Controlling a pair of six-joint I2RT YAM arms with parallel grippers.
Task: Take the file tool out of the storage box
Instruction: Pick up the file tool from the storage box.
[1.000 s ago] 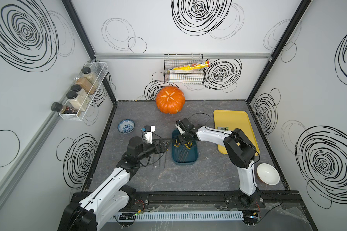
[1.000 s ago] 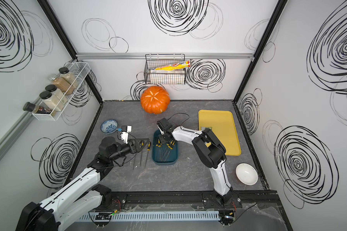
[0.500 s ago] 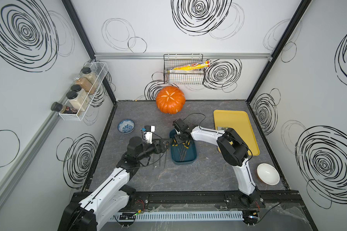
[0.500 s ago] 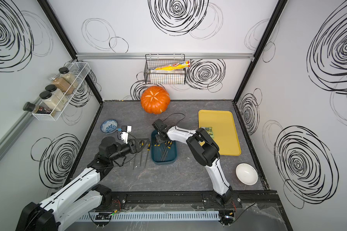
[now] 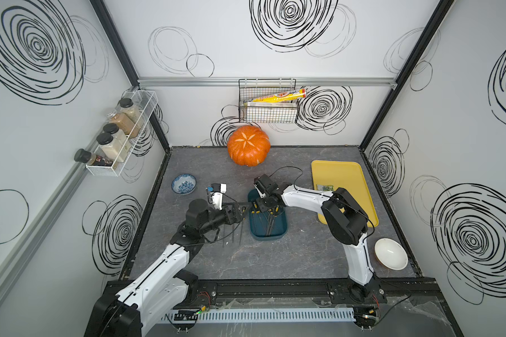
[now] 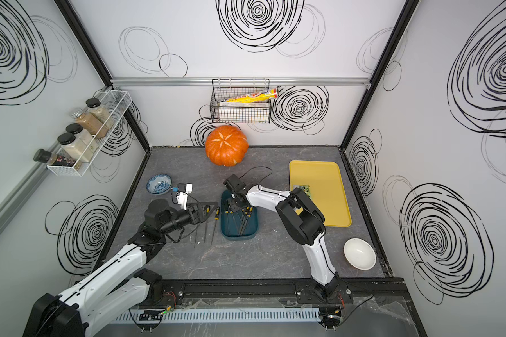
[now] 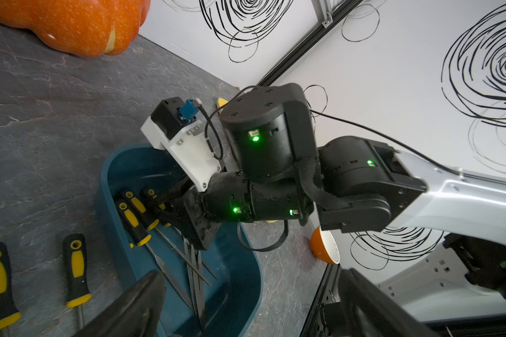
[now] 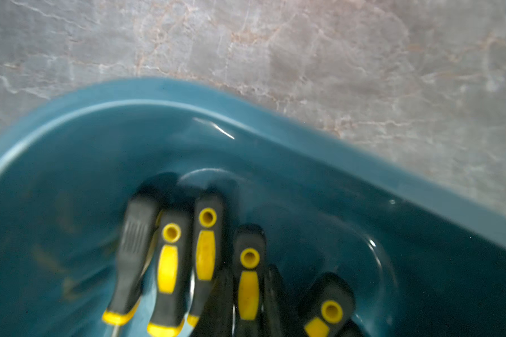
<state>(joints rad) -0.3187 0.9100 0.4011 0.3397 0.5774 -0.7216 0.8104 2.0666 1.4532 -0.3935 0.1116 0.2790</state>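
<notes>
Five black-and-yellow handles [image 8: 170, 262] crowd the far end of the storage box [image 5: 279, 230] in the right wrist view, their blades running toward the near end. The right gripper [image 5: 264, 207] reaches down into that end, jaws drawn narrow against both sides of one file tool [image 8: 248, 280] — its handle sits between the dark fingers [image 8: 219, 315], low inside the box. Just beside the box, on the left arm's side, three more files [image 6: 206, 230] lie side by side on the grey table [image 5: 275, 262]. The left gripper [image 6: 208, 212] hovers over their handles, jaws spread wide, holding nothing.
</notes>
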